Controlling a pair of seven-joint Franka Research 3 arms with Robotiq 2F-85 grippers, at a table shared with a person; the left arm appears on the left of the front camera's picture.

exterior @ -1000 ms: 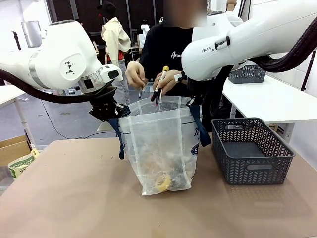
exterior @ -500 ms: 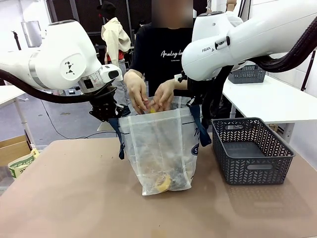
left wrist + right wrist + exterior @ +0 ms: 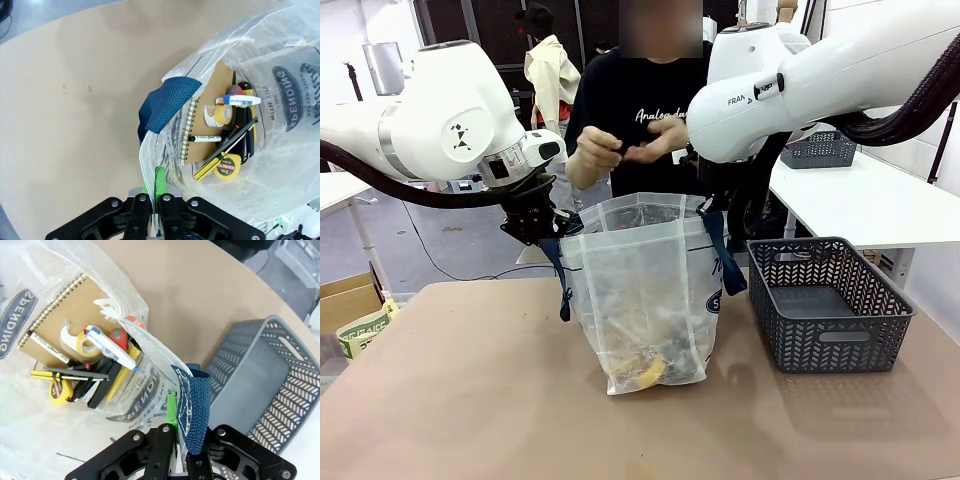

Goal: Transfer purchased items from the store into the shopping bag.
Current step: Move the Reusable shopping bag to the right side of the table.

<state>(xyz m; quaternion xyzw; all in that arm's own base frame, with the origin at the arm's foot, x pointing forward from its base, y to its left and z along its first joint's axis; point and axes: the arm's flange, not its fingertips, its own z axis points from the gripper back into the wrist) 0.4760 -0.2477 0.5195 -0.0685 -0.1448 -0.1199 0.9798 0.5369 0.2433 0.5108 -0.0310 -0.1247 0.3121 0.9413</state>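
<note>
One brown bench (image 3: 450, 400), carrying upright shopping bag (image 3: 640, 290) beside empty grey basket (image 3: 830, 310). Left pincer (image 3: 154, 172) and right pincer (image 3: 177, 405) each clamped on bag's rim, holding mouth wide. Inside already: notebook (image 3: 210, 120), yellow tape measure (image 3: 227, 170), pens (image 3: 227, 142). Judged nearly done; little left outside.

White glossy arms (image 3: 450, 110); black ribbed cables (image 3: 380, 182); black claws (image 3: 152, 185), green pads (image 3: 160, 180).

Worktop (image 3: 470, 400): tan, matte, spans the foreground.
Basket (image 3: 830, 300): dark grey lattice, upright on the worktop's right side.
Second basket (image 3: 817, 150): same lattice type, on a white table (image 3: 865, 205) behind.
Cardboard box (image 3: 345, 295): on the floor, beyond the worktop's left edge.
</note>
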